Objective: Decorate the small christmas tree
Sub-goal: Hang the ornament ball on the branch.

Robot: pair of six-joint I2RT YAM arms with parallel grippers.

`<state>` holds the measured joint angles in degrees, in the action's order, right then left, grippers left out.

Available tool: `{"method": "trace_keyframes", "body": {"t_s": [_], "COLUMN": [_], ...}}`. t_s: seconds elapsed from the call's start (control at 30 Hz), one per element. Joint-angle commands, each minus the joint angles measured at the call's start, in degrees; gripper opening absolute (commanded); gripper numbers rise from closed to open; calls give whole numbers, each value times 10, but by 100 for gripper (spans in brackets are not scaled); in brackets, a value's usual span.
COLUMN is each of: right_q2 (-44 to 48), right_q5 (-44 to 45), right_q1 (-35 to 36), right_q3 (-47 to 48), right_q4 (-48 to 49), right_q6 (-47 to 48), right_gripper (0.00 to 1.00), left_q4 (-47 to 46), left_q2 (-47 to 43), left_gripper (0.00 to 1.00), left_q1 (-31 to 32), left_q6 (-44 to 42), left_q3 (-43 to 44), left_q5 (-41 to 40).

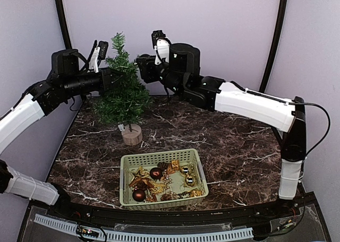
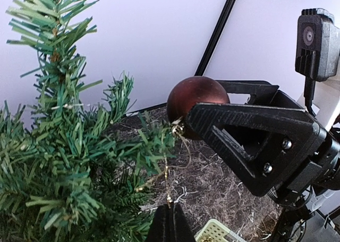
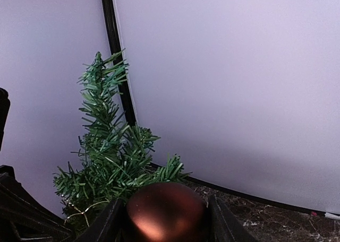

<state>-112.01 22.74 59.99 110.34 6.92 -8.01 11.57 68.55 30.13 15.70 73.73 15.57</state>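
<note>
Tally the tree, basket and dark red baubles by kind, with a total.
Small christmas tree: 1
Basket: 1
Dark red baubles: 3 (two in the basket, one in the right claw, its gold string pinched by the left claw)
Total: 5

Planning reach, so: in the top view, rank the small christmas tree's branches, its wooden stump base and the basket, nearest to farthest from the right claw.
1. small christmas tree: its branches are right beside the right claw, on its left.
2. wooden stump base: lower down, on the table under the tree.
3. basket: toward the near edge, farthest.
</note>
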Motion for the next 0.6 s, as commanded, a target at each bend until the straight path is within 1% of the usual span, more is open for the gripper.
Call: {"method": "trace_keyframes", "body": {"t_s": [0.0, 0.3, 0.57], "right_q2": [-4, 1, 24], "right_q5": [-7, -20, -30], "right_q1": [-9, -24, -24], "right_q3": [15, -9, -52], "right_q4": [35, 46, 63], "right_q6": [-6, -30, -48], "right_gripper": [43, 43, 43], "left_q4": [15, 28, 32], "left_q2": [8, 33, 42], "left_gripper": [0, 0, 0], "left_q1": [-2, -2, -3], "left_q6": [-26, -38, -47], "left_q3": [34, 53, 57], "left_q5": [3, 7, 19]}}
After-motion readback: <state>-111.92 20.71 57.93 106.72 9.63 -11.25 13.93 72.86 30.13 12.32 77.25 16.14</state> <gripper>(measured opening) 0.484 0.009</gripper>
